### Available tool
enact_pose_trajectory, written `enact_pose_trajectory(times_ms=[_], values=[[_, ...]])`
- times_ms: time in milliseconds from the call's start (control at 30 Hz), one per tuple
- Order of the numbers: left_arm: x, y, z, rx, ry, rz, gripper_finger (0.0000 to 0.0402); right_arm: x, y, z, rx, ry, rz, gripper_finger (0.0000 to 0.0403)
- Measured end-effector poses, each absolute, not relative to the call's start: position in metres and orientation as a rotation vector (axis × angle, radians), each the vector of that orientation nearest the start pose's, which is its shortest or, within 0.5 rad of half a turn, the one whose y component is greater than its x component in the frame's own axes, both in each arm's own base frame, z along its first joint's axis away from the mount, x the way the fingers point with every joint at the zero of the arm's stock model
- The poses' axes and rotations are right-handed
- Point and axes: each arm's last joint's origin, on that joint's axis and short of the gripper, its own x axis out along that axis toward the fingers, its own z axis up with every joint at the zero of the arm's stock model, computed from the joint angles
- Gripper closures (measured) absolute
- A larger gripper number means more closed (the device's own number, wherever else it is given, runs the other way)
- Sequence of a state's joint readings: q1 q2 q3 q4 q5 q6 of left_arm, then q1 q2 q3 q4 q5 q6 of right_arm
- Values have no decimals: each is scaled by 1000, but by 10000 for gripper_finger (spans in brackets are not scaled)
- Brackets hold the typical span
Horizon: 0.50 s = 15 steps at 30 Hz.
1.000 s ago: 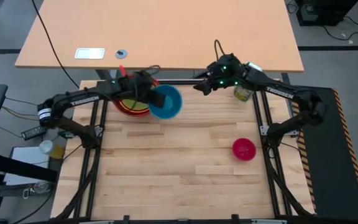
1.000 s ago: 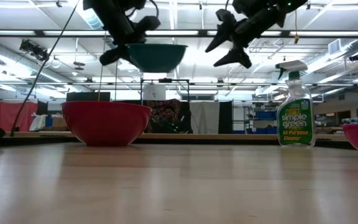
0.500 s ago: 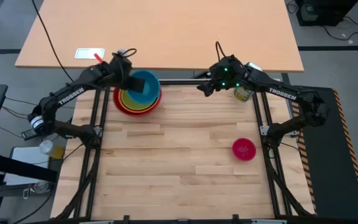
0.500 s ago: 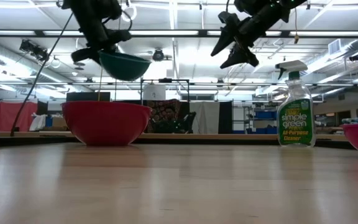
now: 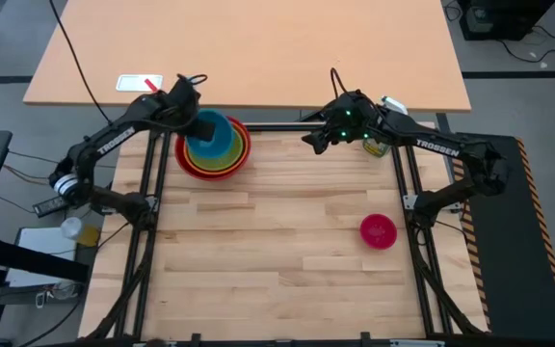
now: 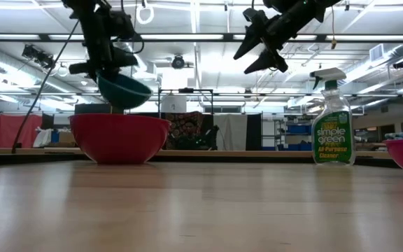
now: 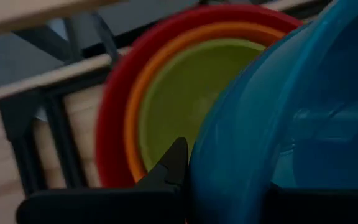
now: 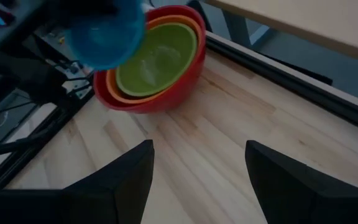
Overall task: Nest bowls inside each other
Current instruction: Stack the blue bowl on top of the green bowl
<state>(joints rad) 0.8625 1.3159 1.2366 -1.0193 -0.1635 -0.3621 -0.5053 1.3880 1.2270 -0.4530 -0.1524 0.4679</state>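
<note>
Left gripper [image 5: 197, 118] clamps the blue bowl [image 5: 210, 138] by its rim, held tilted just above the stacked bowls at the far left of the table [image 5: 287, 260].

Below it sit the red bowl [image 5: 212, 171], orange bowl [image 8: 112, 81] and lime green bowl [image 8: 157, 53], already nested. Right gripper [image 5: 318, 138] hangs with fingers spread wide and empty over the far edge, near the spray bottle [image 6: 331, 129]. Alone at the right side of the table lies the magenta-pink bowl [image 5: 378, 231].
</note>
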Motion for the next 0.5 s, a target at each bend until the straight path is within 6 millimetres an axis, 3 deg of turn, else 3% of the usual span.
enact_pose_trajectory(times_ms=[333, 500], values=[[165, 239, 264, -690, 1090, 1122, 367, 276, -125, 329, 664, 496, -408, 144], [164, 253, 244, -704, 1178, 1101, 367, 281, -115, 329, 691, 501, -378, 144]])
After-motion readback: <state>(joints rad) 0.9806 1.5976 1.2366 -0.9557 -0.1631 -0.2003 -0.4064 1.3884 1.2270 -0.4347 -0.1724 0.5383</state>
